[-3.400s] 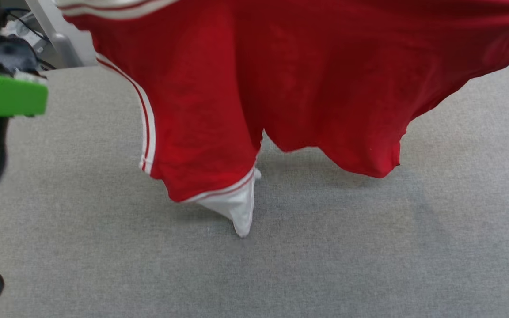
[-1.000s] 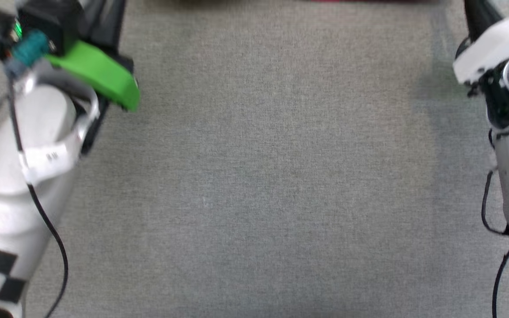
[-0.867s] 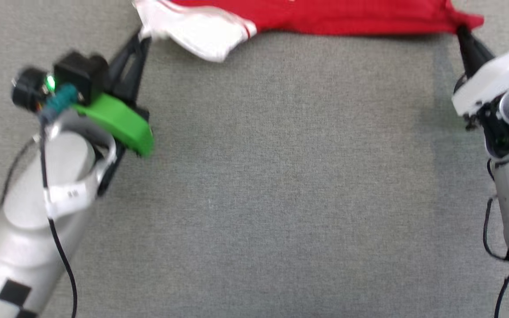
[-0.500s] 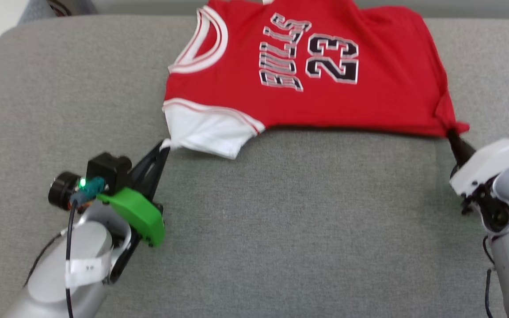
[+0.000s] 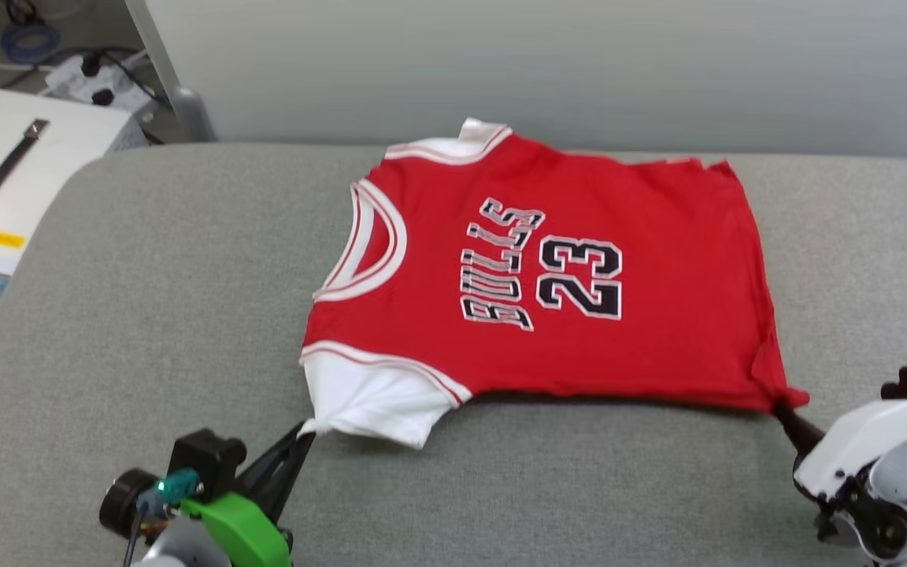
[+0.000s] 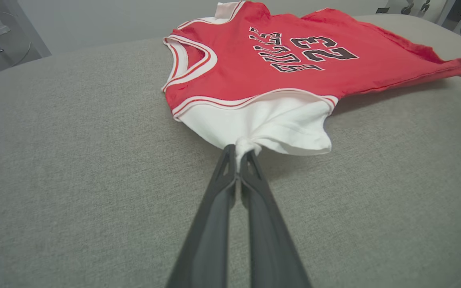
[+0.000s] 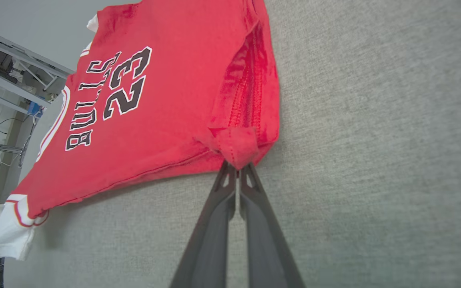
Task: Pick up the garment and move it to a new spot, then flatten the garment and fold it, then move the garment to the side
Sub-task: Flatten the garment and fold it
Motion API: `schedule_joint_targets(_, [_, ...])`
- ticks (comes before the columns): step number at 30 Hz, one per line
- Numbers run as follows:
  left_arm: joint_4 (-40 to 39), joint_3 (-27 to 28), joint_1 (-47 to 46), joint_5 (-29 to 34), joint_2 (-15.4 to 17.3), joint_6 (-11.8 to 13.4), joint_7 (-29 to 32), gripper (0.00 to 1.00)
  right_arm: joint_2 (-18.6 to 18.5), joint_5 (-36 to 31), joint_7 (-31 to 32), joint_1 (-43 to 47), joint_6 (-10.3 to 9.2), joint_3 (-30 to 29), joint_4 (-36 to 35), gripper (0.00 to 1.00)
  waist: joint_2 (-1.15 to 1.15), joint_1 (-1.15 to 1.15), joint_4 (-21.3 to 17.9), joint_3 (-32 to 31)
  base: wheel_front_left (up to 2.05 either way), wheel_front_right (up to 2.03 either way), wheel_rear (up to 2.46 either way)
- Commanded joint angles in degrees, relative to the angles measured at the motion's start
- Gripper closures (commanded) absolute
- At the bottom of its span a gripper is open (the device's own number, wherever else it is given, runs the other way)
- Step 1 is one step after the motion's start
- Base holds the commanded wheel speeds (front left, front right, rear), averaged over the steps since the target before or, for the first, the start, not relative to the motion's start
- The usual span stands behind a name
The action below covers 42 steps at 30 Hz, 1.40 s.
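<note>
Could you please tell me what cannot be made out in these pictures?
Head view: far white sleeve of the red "BULLS 23" jersey T-shirt, mostly behind its shoulder.
All views: its underside, pressed against the grey fabric surface.
Head view: white handled box, cut by the left edge.

The arm behind the left hand (image 5: 309, 429) is cut off by the bottom edge of the head view. The pinch of white near sleeve of the garment (image 5: 579, 268) is hidden between the hand's closed fingers. The arm behind the right hand (image 5: 778, 406), clamped on the near right hem corner, is cropped at the lower right. The far sleeve is largely tucked out of sight. At far left, a white box (image 5: 20, 157) is cut by the frame, its yellow label (image 5: 4, 239) too small to be read.
</note>
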Motion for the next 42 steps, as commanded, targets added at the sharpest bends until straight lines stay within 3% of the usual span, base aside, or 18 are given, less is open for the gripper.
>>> schedule_joint_targets(1, [-1.71, 0.01, 2.11, -0.57, 1.07, 0.88, 0.26, 1.0, -0.18, 0.3, 1.21, 2.29, -0.04, -0.09, -1.62, 1.0, 0.0, 0.01, -0.07, -3.99, 0.0, 0.0, 0.0])
schedule_joint_targets(5, [-6.28, -0.39, 6.66, -1.54, 3.22, 2.24, 1.27, 1.0, -0.34, 0.66, 3.84, 7.0, -0.04, -0.38, -6.1, 1.0, 0.0, 0.01, -0.11, -5.85, 0.0, 0.0, 0.0])
schedule_joint_targets(11, [-13.23, -2.53, 12.64, -3.31, 6.97, 2.06, 4.82, 1.0, -0.55, 0.49, 9.03, 13.89, -0.04, -2.14, -13.31, 1.0, 0.0, 0.01, 0.15, -7.2, 0.0, 0.0, 0.0])
schedule_joint_targets(25, [-20.8, -4.6, 18.05, -5.81, 11.92, 2.03, 9.42, 1.0, 2.24, -2.32, 22.85, 24.86, -0.04, -7.98, -26.66, 1.0, 0.0, 0.01, 0.35, -8.2, 0.0, 0.0, 0.0])
schedule_joint_targets(34, [-22.42, -0.71, 11.89, -4.11, 11.38, 2.32, 6.39, 1.0, 4.23, -3.25, 26.46, 22.45, -0.04, -11.12, -32.6, 1.0, 0.0, 0.01, 0.12, -5.31, 0.0, 0.0, 0.0])
schedule_joint_targets(42, [-20.61, 2.09, 1.82, -3.26, 9.24, 1.07, 7.18, 1.0, 7.23, -4.6, 30.15, 15.55, -0.04, -14.26, -34.75, 1.0, 0.0, 0.01, -0.75, 0.01, 0.0, 0.0, 0.0])
